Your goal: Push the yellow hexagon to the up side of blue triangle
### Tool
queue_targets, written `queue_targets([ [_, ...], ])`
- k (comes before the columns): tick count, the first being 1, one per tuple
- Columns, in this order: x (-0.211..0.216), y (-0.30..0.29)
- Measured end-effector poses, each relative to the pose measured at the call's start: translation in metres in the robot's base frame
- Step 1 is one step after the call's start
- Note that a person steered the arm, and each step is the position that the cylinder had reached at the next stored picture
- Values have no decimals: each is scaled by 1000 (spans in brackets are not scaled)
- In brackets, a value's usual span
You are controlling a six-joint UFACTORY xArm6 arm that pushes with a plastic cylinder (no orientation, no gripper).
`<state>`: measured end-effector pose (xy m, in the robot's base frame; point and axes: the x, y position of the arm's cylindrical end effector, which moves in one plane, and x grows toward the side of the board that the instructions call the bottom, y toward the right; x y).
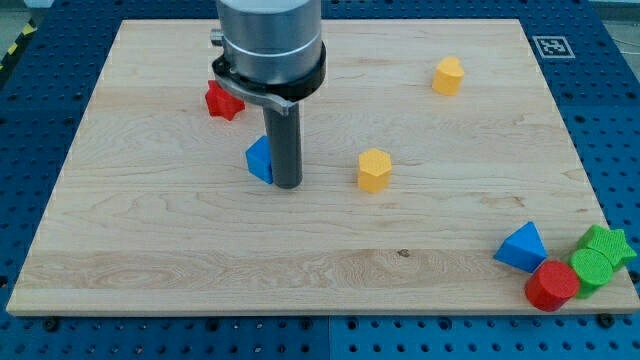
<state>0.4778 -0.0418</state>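
Note:
A yellow hexagon (374,170) lies near the board's middle. A blue triangle (521,247) lies at the view's bottom right. My tip (287,186) rests on the board to the left of the hexagon, about a block's width or more apart from it. The tip touches or nearly touches the right side of a second blue block (259,160), whose shape the rod partly hides. The hexagon is up and far to the left of the blue triangle.
A red star-like block (224,100) lies behind the arm at the upper left. Another yellow block (448,75) lies at the upper right. A red cylinder (551,285) and two green blocks (592,268) (609,244) crowd the bottom right corner beside the triangle.

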Motion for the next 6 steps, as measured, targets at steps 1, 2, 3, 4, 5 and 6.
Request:
queue_targets([
  [1, -3, 0],
  [2, -3, 9],
  [3, -3, 31],
  [4, -3, 61],
  [5, -3, 89],
  [6, -3, 114],
])
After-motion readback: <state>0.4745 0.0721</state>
